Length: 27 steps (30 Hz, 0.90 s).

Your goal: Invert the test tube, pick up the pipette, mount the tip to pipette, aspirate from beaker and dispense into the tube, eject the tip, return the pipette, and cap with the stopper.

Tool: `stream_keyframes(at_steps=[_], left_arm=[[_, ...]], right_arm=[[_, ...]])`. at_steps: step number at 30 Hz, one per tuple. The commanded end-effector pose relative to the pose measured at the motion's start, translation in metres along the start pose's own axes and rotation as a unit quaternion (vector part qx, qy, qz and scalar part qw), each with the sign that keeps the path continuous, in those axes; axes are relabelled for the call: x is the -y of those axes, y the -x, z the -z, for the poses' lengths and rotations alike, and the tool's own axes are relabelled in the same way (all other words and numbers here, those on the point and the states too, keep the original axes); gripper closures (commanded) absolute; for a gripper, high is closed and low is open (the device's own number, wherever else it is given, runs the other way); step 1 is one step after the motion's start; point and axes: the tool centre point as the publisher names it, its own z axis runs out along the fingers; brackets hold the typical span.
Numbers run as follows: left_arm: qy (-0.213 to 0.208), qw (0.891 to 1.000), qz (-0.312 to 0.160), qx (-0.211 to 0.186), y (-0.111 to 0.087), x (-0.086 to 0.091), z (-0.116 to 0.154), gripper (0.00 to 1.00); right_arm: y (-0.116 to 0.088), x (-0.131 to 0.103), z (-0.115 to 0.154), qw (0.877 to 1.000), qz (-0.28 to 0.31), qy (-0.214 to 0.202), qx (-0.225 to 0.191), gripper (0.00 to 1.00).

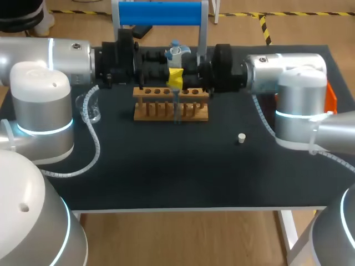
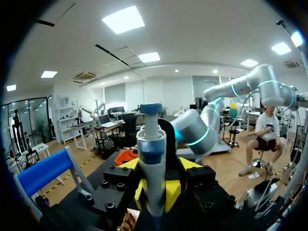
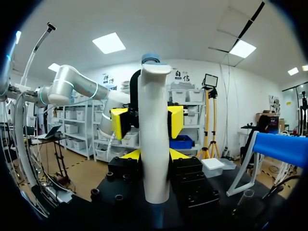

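Stopper (image 1: 241,138): small and pale, it stands alone on the near right part of the table, well apart from the rack and both grippers.
Table (image 1: 166,177): black top, carrying all the task's things.
Beaker (image 1: 92,111): clear glass, at the table's left, left of the rack and apart from it.
Rack (image 1: 166,111): wooden, with a row of round holes along its top, mid-table, just below the two grippers.
Pipette (image 1: 176,54): upright above the rack's middle, with its blue plunger at the top. Its thin lower end reaches down across the rack's front; whether it enters a tube cannot be told.
Right gripper (image 3: 154,155): comes in level from the right. Its yellow tips press the pipette's white body from both sides, clamped on it.
Left gripper (image 2: 159,173): comes in level from the left, facing the right gripper, close against the pipette. It is opening, letting go of the pipette.
Blue bar (image 1: 161,13): lies level on a white frame at the table's far edge, behind the pipette.
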Motion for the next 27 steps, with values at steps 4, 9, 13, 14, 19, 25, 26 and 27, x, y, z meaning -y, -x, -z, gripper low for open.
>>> stream_keyframes(at_steps=[4, 9, 13, 14, 19, 25, 26, 27], left_arm=[[0.000, 1.000, 0.000, 0.002, -0.003, 0.000, 0.001, 0.00], [0.000, 1.000, 0.000, 0.002, -0.003, 0.000, 0.001, 0.00], [0.000, 1.000, 0.000, 0.002, -0.003, 0.000, 0.001, 0.00], [0.000, 1.000, 0.000, 0.002, -0.003, 0.000, 0.001, 0.00], [0.000, 1.000, 0.000, 0.002, -0.003, 0.000, 0.001, 0.00], [0.000, 1.000, 0.000, 0.002, -0.003, 0.000, 0.001, 0.00], [0.000, 1.000, 0.000, 0.002, -0.003, 0.000, 0.001, 0.00], [0.000, 1.000, 0.000, 0.002, -0.003, 0.000, 0.001, 0.00]], right_arm=[[0.004, -0.006, 0.046, 1.000, -0.005, -0.003, -0.017, 1.00], [0.009, -0.010, 0.094, 1.000, -0.010, -0.009, -0.023, 1.00], [0.016, -0.016, 0.136, 1.000, -0.012, -0.008, -0.024, 1.00], [0.018, -0.019, 0.150, 1.000, -0.014, -0.006, -0.024, 1.00], [0.030, -0.025, 0.199, 0.999, -0.030, 0.003, -0.026, 1.00], [0.042, -0.027, 0.245, 0.998, -0.037, 0.018, -0.037, 1.00], [0.042, -0.027, 0.245, 0.998, -0.037, 0.018, -0.037, 1.00], [0.042, -0.027, 0.245, 0.998, -0.037, 0.018, -0.037, 1.00]])
